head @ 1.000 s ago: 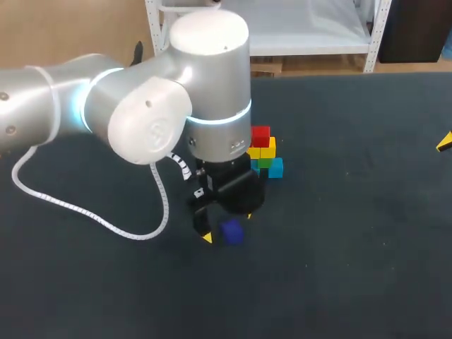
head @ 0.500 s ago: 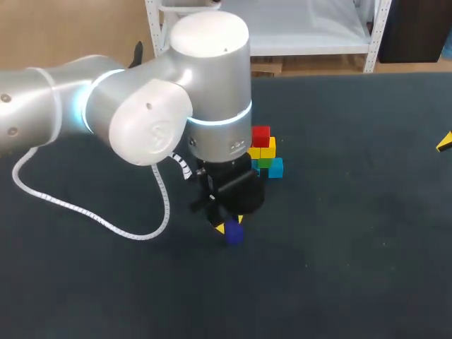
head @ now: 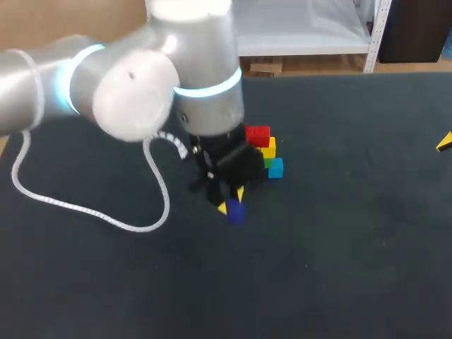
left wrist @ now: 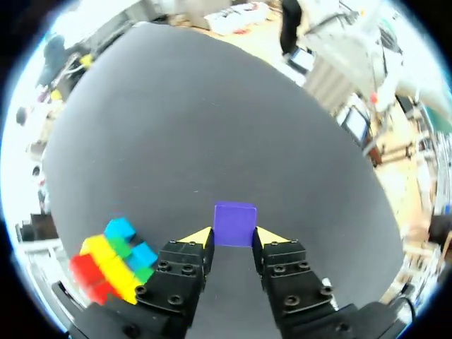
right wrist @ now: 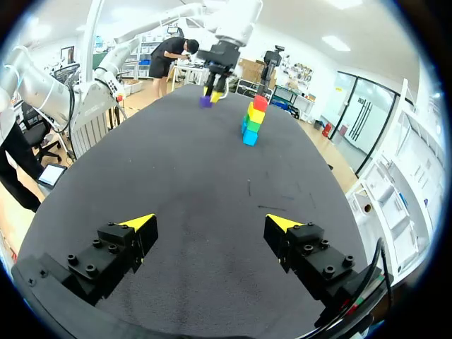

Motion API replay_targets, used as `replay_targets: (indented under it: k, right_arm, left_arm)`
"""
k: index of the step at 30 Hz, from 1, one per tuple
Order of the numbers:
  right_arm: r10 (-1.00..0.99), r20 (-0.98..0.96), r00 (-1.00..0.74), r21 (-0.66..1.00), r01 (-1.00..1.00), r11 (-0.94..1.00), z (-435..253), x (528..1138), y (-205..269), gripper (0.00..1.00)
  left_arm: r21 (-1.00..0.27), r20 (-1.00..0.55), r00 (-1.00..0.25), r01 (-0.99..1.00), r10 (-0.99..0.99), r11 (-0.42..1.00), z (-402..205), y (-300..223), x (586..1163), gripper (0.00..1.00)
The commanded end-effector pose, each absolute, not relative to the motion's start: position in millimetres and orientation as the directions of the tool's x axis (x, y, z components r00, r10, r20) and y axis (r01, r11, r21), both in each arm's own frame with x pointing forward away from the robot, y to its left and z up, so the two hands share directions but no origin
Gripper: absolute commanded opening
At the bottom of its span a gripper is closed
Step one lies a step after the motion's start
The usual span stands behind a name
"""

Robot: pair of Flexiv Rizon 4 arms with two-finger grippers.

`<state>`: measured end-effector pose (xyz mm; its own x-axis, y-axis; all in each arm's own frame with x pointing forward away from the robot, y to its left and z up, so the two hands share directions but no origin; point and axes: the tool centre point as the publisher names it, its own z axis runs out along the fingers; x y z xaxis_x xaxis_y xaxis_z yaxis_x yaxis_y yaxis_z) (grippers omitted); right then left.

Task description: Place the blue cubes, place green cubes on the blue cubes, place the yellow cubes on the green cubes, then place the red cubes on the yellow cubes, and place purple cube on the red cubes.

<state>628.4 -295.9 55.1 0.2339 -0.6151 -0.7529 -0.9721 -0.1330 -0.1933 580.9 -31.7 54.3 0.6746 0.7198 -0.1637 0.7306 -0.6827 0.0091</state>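
Since the purple cube (left wrist: pixel 234 224) sits pinched between the two yellow tips of our left gripper (left wrist: pixel 234 238), with the fingers closed on its opposite faces, we judge the step in hand to be carrying it to the top of the stack (head: pixel 263 151). The cube hangs near the stack, on its near-left side and lower than its top. It is clear of the table (head: pixel 353 226).

The stack runs from blue at the foot through green and yellow to the red cubes (head: pixel 258 135) on top, and our own arm hides part of its left side in the head view. To do this well, we should raise the cube well above the red cubes before moving across, so that neither the cube nor a finger clips the stack. We then centre it over the red cubes, square to the stack's edges, and lower it straight down. The fingers should part only once the cube rests there, then withdraw straight up.

Our right gripper (right wrist: pixel 210 224) hangs well apart from the stack, fingers spread wide with nothing between them.
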Motion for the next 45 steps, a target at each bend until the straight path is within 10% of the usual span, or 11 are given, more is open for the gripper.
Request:
replay_targets:
  k: [1, 11, 45]
  right_arm:
    - [-0.614, -0.754, 0.235, -0.194, -0.972, -0.134, 54, 629, -296, 1.0]
    - [-0.614, -0.754, 0.235, -0.194, -0.972, -0.134, 54, 629, -296, 1.0]
    - [-0.614, -0.754, 0.235, -0.194, -0.972, -0.134, 54, 629, -296, 1.0]
  left_arm:
    - [0.033, -0.254, 0.529, 0.842, 0.81, -0.539, 94, -19, 606, 0.0]
    - [0.091, -0.223, 0.308, 0.951, 0.925, -0.295, 149, -19, 660, 0.0]
    - [0.007, -0.13, 0.147, 0.989, 0.981, -0.148, 149, -65, 709, 0.0]
